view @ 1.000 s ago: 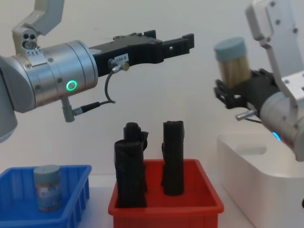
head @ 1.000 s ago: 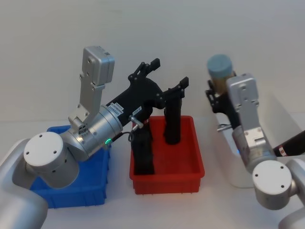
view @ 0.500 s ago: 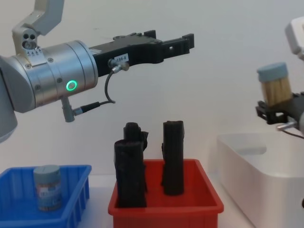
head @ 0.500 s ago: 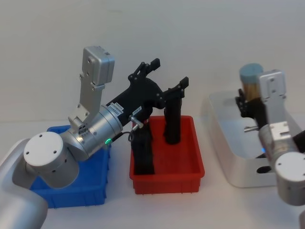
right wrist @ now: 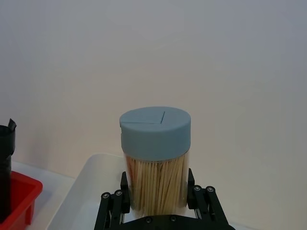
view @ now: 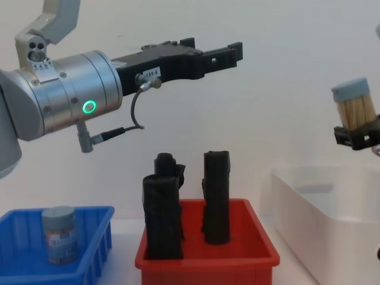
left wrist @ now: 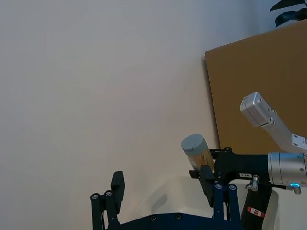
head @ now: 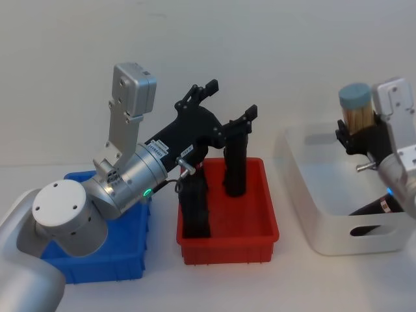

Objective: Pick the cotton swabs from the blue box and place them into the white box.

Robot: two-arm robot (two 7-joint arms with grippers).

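Observation:
A jar of cotton swabs point(head: 357, 107) with a grey-blue lid is held upright in my right gripper point(head: 359, 133), which is shut on it above the far right side of the white box point(head: 299, 195). The right wrist view shows the same jar point(right wrist: 156, 158) between the black fingers point(right wrist: 125, 184). In the chest view the jar point(view: 354, 104) hangs well above the white box point(view: 303, 208). A second jar point(view: 59, 234) stands in the blue box point(view: 24, 270). My left gripper point(head: 229, 101) is open and raised over the red bin.
A red bin point(head: 227, 244) with black rolls point(head: 194, 208) standing in it sits between the blue box point(head: 97, 260) and the white box. The left arm's body hangs over the blue box. A brown board point(left wrist: 259, 96) stands behind the table.
My right gripper has carried the jar to the right, from the white box's left side to above its far right. The left arm has not moved.

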